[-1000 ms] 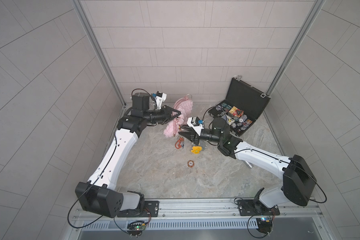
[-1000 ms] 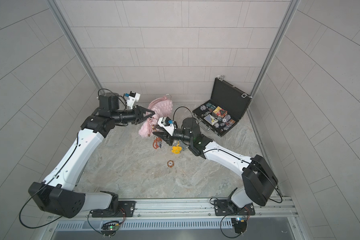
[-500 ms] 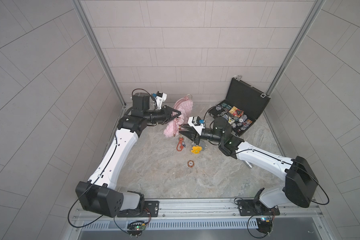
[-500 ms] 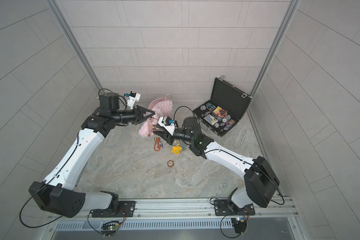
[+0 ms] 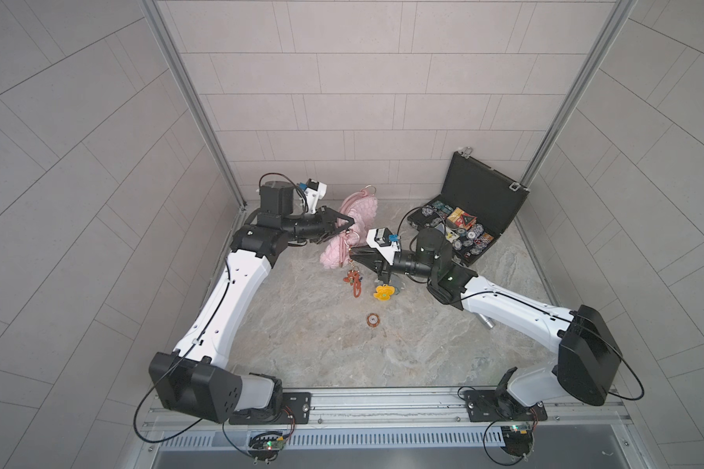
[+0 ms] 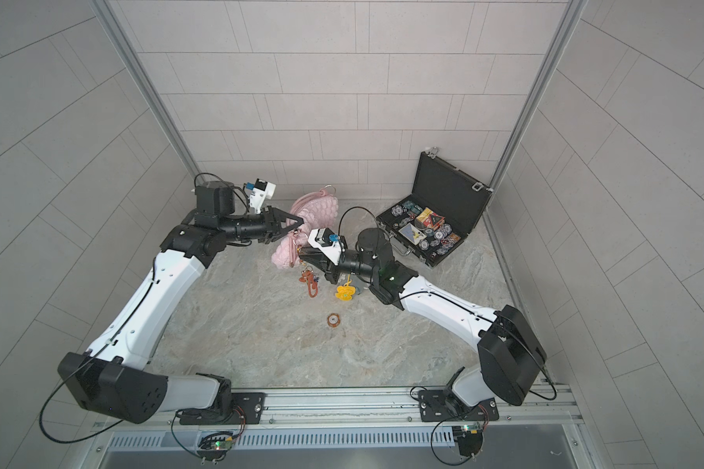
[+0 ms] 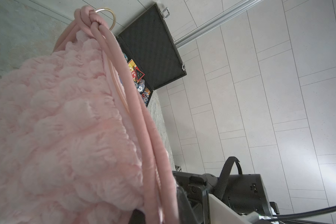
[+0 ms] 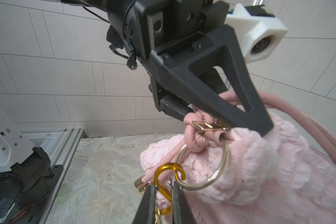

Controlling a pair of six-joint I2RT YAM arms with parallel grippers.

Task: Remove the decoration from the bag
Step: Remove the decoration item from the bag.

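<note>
Since a second ago, the right end effector [image 8: 163, 195] has closed on the gold metal carabiner clip [image 8: 164, 186] hooked to the soft pale-pink quilted bag [image 5: 348, 231]. The left end effector [image 8: 246, 120] stays clamped on the bag's pink cord straps [image 8: 200, 124], holding the bag raised off the marbled bench [image 5: 322, 345] between both.

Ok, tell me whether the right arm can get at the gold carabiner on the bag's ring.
Probably yes: the right gripper is already pinching the gold carabiner, which is hooked through the ring of the bag.

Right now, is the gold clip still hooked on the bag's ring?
Hooked. In the right wrist view the clip curls through the ring on the bag, with the right gripper shut on the clip.
</note>
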